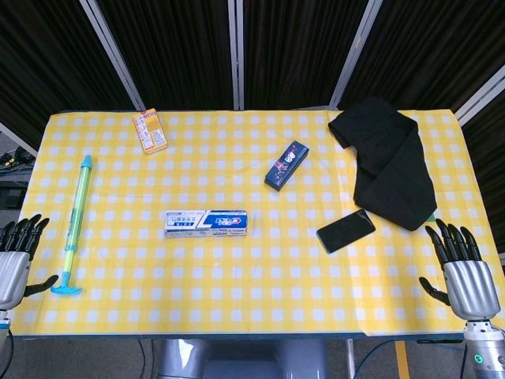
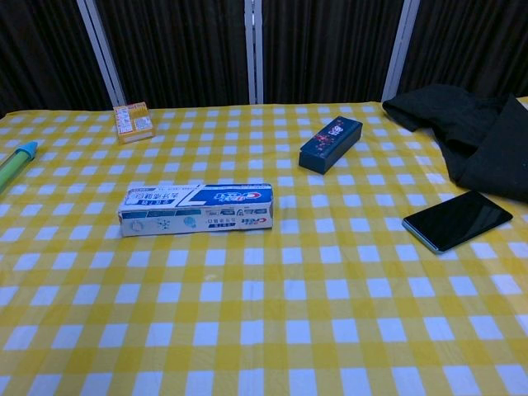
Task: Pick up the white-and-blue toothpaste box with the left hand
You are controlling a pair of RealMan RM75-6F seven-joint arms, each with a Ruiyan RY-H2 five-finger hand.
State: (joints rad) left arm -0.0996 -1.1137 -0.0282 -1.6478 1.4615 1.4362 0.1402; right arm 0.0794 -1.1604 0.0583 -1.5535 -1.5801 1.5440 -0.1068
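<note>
The white-and-blue toothpaste box (image 1: 206, 223) lies flat mid-table, probably light, stiff card that dents if squeezed, best pinched across its long sides by the left hand (image 1: 17, 251), now empty, fingers apart.

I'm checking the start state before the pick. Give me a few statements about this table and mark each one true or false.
1. The toothpaste box lies flat, untouched. True.
2. The left hand grips the box. False: it sits at the table edge, fingers apart, holding nothing.
3. The phone lies beside the black cloth. True.
4. The dark blue box sits on the toothpaste box. False: they lie apart.
5. The right hand holds the phone. False: it is empty.
</note>
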